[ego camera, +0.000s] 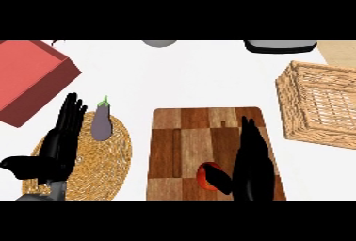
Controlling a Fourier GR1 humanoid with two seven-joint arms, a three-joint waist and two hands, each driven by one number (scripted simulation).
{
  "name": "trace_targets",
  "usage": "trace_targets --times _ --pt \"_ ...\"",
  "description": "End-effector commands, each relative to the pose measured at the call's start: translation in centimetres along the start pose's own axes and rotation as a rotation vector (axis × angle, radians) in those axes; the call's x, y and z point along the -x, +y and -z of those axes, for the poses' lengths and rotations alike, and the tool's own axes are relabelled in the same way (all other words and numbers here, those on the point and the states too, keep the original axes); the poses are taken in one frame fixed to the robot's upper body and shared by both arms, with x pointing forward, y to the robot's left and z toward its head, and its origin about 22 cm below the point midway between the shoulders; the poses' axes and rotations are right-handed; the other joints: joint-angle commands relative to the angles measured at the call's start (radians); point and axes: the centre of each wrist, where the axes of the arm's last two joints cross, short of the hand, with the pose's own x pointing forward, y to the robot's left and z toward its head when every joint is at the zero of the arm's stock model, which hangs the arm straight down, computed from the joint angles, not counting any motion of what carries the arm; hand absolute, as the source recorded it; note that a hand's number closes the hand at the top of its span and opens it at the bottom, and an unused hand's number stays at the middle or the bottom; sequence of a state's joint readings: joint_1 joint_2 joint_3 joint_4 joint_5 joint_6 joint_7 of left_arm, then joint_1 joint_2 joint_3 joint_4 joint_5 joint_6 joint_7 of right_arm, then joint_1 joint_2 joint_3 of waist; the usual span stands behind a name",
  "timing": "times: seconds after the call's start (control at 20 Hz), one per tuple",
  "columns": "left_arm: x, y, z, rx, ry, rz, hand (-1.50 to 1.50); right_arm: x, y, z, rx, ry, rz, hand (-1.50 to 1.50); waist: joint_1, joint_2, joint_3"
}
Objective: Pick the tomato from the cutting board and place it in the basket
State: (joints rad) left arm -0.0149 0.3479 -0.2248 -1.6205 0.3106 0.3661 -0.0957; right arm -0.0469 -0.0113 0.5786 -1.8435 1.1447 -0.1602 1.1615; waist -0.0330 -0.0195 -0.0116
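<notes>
- One tomato [207, 175]
- One eggplant [102, 122]
- One board [195, 141]
- One mat [104, 162]
- One basket [297, 89]
- One red box [28, 80]
- Two hands: left hand [59, 146], right hand [252, 164]
- Two cut-off things toward twelve o'clock: grey thing [160, 43], dark thing [280, 45]

The right hand [252, 162] stretches straight-fingered over the cutting board [184, 146], thumb against the tomato [206, 174]; wicker basket [297, 113] to its right; left hand [57, 149] open over a woven mat [111, 164] bearing an eggplant [102, 123]

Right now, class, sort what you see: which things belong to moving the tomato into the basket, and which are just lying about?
Job: tomato, cutting board, basket, right hand.
Lying about: eggplant, woven mat, red box, resting left hand.
</notes>
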Motion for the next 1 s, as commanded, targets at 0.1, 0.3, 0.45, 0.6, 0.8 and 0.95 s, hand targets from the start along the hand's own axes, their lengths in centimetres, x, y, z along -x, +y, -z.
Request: trace_targets --times 0.1,0.3,0.45,0.6,0.8,0.95 --pt "-0.2 -1.5 -0.2 0.025 -0.007 -0.025 0.00 -2.4 -3.2 -1.8 -0.008 0.185 -0.136 -1.50 0.017 0.008 0.004" --pt "0.2 -2.0 -1.2 0.032 0.002 -0.016 0.00 -1.3 -3.1 -1.6 -0.028 0.245 -0.200 -1.50 0.020 0.009 0.004" --pt "-0.9 -1.3 0.1 0.025 -0.028 -0.015 0.00 -0.8 -3.3 -1.7 -0.034 0.263 -0.224 -1.50 0.017 0.012 0.006" --pt "-0.4 -0.5 -0.2 0.019 -0.016 -0.013 0.00 -0.4 -4.5 -2.0 -0.020 0.277 -0.185 -1.50 0.021 0.014 0.006" --pt "-0.9 -0.9 0.6 0.025 -0.027 0.005 0.00 -0.7 -4.3 -2.1 -0.027 0.261 -0.187 -1.50 0.028 0.020 0.007" --pt "-1.2 -0.9 0.3 0.013 -0.012 -0.001 0.00 -0.2 -3.7 -3.5 -0.051 0.247 -0.187 -1.50 0.031 0.017 0.008"
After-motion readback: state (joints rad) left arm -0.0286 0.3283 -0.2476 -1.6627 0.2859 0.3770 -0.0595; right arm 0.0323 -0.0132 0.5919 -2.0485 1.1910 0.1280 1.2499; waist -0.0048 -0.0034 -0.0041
